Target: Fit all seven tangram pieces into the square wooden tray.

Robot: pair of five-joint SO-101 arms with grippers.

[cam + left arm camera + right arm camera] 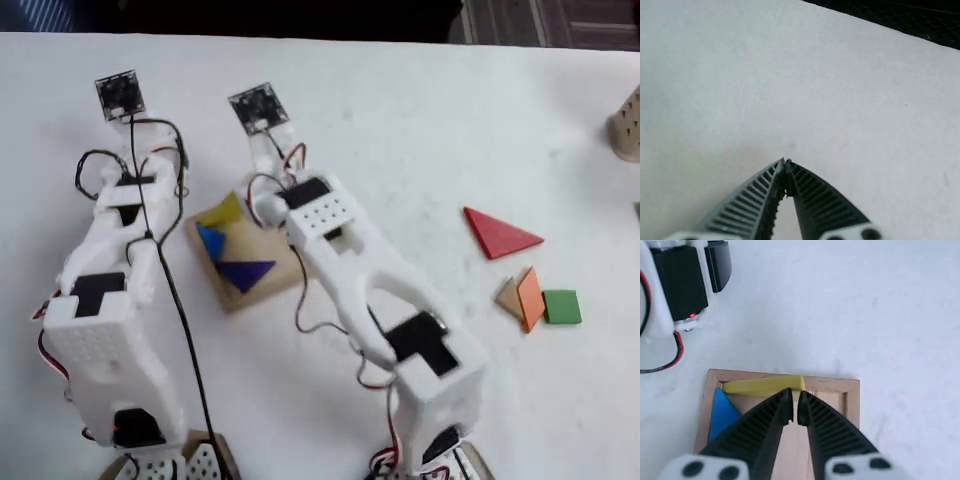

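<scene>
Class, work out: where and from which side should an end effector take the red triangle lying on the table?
Likely from above: the red triangle lies flat by itself, so only its thin edges offer purchase. Pinch from long edge to opposite corner.

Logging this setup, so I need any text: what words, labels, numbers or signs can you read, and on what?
None. The wooden tray, the red triangle, the green square and the white table bear no print; the two black squares show nothing readable.
</scene>
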